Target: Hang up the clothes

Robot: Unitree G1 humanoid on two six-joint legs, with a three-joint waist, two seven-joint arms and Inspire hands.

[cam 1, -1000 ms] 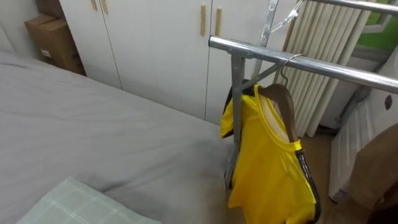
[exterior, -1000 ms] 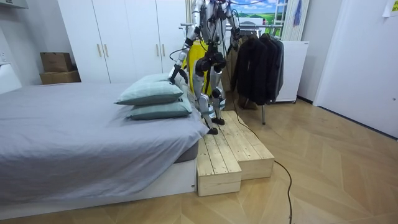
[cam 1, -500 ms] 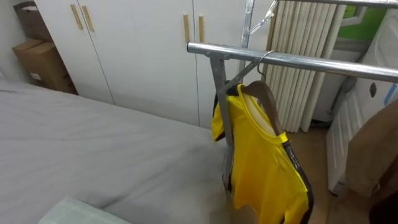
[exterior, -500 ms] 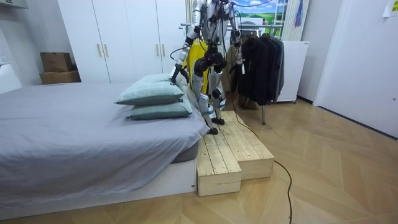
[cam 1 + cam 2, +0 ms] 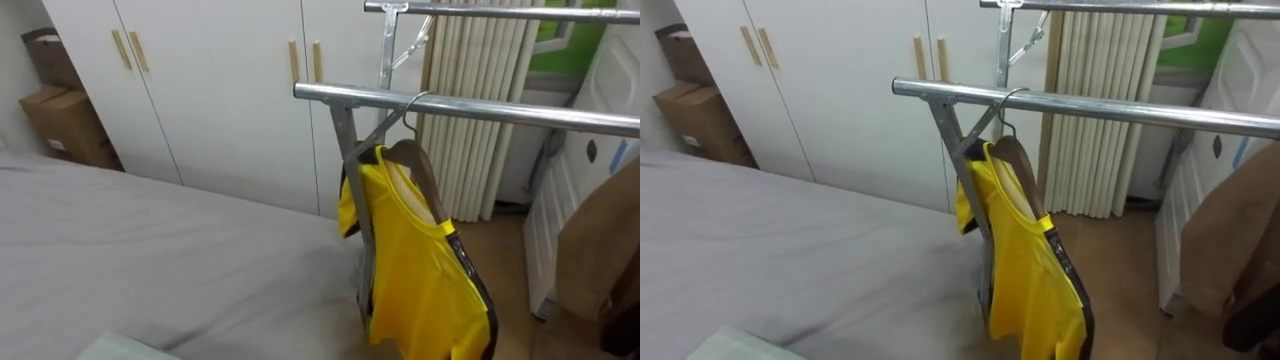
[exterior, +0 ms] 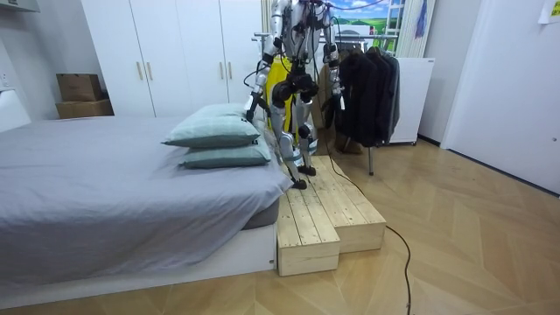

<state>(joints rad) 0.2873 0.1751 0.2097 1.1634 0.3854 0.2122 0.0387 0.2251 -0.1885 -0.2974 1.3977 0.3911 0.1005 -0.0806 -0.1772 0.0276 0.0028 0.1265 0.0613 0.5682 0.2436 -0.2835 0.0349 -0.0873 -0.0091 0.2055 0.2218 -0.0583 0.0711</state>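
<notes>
The white wardrobe doors with pale wooden handles (image 5: 200, 90) close off the far side, with brown cardboard boxes (image 5: 62, 120) stacked at their left. The grey-covered bed (image 5: 150, 260) fills the lower left, and its edge runs right up to the rack's post. To the right, the silver metal clothes rail (image 5: 480, 105) has a bare stretch between the hanger's hook and a brown garment (image 5: 600, 240) at the far right. In the room view the robot stands on a pale wooden plank platform (image 6: 328, 214) between the bed's green pillows (image 6: 214, 131) and a row of dark coats (image 6: 363, 92), with open wooden floor beyond.

The left robot hand (image 6: 252, 98) hangs near the pillows and the right robot hand (image 6: 335, 96) by the coats. Whether either is released or clenched cannot be told.

The bright yellow shirt with dark side trim (image 5: 415, 270) hangs on a brown wooden hanger (image 5: 418, 165), hooked over the rail's left end just beside the post. It hangs straight, with neither hand on it.
</notes>
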